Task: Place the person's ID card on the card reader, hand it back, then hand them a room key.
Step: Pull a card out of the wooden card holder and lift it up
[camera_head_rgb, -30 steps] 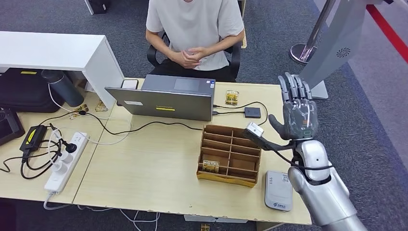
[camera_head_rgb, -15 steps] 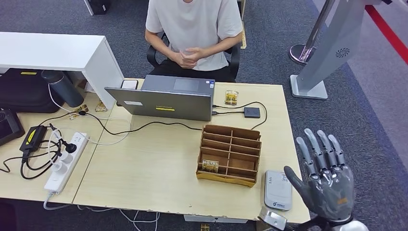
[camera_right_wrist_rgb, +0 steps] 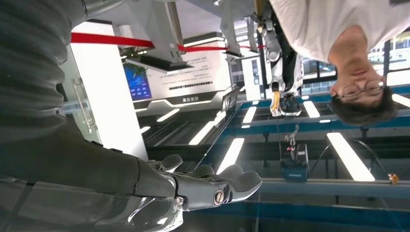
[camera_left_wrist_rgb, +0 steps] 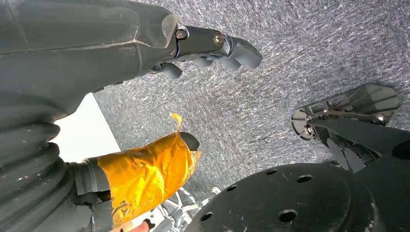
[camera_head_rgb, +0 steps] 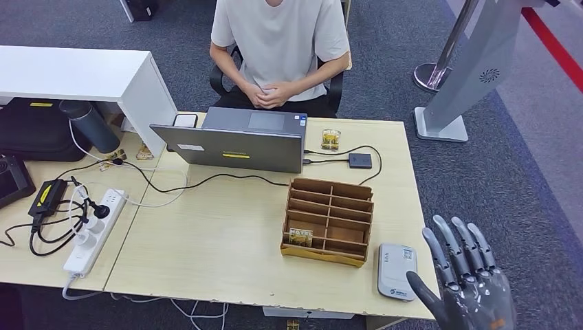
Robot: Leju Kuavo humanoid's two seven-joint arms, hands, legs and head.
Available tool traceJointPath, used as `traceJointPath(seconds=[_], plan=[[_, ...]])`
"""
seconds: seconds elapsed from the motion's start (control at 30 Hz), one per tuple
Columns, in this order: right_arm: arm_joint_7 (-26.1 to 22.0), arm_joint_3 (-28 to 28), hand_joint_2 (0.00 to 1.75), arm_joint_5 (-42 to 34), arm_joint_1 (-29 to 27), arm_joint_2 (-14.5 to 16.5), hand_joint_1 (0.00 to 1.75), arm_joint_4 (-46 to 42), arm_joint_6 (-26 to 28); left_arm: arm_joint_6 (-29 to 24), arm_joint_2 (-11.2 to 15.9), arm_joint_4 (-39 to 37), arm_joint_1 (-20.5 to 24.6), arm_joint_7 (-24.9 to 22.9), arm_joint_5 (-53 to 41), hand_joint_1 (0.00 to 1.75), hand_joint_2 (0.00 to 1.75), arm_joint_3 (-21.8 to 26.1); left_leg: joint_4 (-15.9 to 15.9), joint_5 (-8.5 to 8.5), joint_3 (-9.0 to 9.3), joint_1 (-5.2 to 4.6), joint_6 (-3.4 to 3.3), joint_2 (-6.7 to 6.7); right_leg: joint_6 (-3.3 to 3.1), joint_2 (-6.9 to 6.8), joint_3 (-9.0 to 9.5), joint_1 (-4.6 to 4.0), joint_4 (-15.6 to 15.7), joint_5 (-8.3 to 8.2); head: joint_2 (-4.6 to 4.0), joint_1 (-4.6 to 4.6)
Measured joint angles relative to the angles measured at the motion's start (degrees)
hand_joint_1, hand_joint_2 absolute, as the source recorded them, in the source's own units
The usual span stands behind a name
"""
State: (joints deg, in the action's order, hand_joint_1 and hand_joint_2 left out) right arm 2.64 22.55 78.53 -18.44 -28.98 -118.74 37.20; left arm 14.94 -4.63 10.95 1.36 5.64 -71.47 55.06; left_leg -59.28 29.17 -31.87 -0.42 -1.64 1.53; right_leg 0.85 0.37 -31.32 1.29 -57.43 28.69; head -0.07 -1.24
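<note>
The right hand is seen nearest, at the lower right of the head view, off the table's front right corner, with fingers spread upward and nothing held. The left hand hangs over the carpet; its fingers are uncurled and empty. The card reader lies flat just to the left of the right hand, touching the table near its front edge, with its long axis running away from the robot. No card is seen on it. Beyond it stands the wooden divider box, with a room key upright in a front compartment. Farther off, a small card lies near the table's far edge before the seated person. It is judged to be the ID card, and the right hand is the nearer one.
</note>
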Motion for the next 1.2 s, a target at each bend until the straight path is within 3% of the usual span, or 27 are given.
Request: traceJointPath(seconds=[0.13,0.37,0.5,1.03,1.2], plan=[[0.59,1.10,1.75,-0.92,-0.24,-1.05,0.00,-0.12,-1.00,0.01,-0.01,0.00,-0.03,0.00,-0.03,0.00,1.75,0.02,0.00,0.00,0.01,0.00,0.00,0.00,0.00,0.00,0.01,0.00,0.00,0.00,0.00,0.01],[0.68,6.02,1.75,-8.75,1.39,-5.04,0.00,0.68,-9.94,-0.19,0.01,0.00,-0.03,-0.01,-0.10,0.00,1.75,0.03,0.00,0.00,0.00,0.00,0.00,0.00,0.00,0.01,0.01,0.00,0.00,0.00,0.00,0.00],[-1.21,8.82,1.75,-11.55,3.59,-6.03,0.00,2.23,-12.35,-0.04,0.00,0.00,-0.03,-0.11,-0.01,0.00,1.75,0.13,0.00,0.00,0.01,0.00,0.00,0.00,0.00,0.01,0.01,0.00,0.00,0.00,0.00,0.00],[-2.91,14.04,1.75,-12.00,9.51,-2.80,0.00,8.66,-14.04,-0.13,-0.09,0.00,-0.01,-0.27,-0.01,0.00,1.75,0.51,0.00,0.00,0.02,0.01,0.00,0.00,-0.01,0.01,0.02,-0.01,-0.01,0.00,0.00,-0.01],[-1.32,14.51,1.75,-8.32,10.80,-0.74,0.00,10.49,-13.52,-0.16,-0.09,0.00,0.01,-0.35,-0.28,0.00,1.75,0.50,0.00,0.00,0.02,0.01,0.00,-0.02,-0.01,0.02,0.02,-0.01,-0.01,0.00,0.00,0.01]])
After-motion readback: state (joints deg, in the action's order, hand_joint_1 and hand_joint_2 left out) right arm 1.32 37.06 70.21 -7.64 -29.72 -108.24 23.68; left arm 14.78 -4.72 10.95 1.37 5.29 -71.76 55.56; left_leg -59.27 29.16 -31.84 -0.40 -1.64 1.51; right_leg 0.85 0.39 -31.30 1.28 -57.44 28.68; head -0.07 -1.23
